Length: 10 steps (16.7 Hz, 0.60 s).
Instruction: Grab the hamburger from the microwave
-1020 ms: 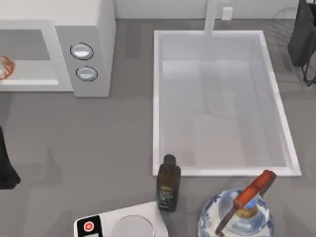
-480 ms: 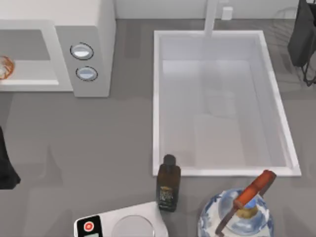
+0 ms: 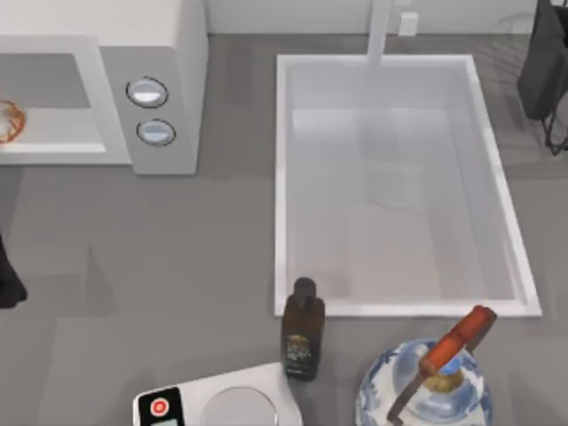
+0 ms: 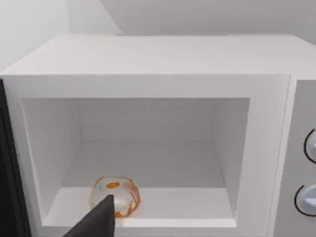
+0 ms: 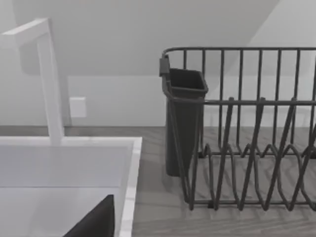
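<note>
Left gripper, finger state indeterminable, stands before the open microwave; hamburger ungrasped inside, reach, grasp and withdrawal outstanding.

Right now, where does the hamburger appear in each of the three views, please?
Top view: the hamburger lies at the far left edge, inside the microwave.
Left wrist view: low on the cavity floor, near the front lip.
Right wrist view: not in it.
Shared landmark: the microwave knobs.
</note>
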Each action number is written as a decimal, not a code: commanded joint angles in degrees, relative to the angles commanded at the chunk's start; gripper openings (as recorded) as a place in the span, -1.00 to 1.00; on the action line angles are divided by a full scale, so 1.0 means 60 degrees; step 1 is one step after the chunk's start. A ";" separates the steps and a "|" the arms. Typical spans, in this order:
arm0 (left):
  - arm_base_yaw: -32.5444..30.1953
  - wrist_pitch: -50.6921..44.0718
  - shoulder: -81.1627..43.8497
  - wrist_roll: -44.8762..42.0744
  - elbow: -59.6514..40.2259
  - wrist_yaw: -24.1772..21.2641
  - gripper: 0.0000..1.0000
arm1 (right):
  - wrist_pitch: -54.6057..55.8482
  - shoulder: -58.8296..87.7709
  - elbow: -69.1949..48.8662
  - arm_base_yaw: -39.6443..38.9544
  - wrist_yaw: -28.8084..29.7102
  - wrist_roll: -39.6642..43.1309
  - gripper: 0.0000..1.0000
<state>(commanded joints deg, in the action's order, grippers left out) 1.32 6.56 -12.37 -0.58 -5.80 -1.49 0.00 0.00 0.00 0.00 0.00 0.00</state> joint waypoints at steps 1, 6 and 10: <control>0.0068 0.0338 -0.0688 -0.0030 -0.0299 -0.0077 1.00 | 0.0000 0.0000 0.0000 0.0000 0.0000 0.0000 1.00; 0.0496 0.2467 -0.5257 -0.0219 -0.2180 -0.0560 1.00 | 0.0000 0.0000 0.0000 0.0000 0.0000 0.0000 1.00; 0.0891 0.4434 -0.9654 -0.0393 -0.3919 -0.1006 1.00 | 0.0000 0.0000 0.0000 0.0000 0.0000 0.0000 1.00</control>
<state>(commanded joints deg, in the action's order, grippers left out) 6.67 33.16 -70.30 -2.94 -29.32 -7.53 0.00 0.00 0.00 0.00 0.00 0.00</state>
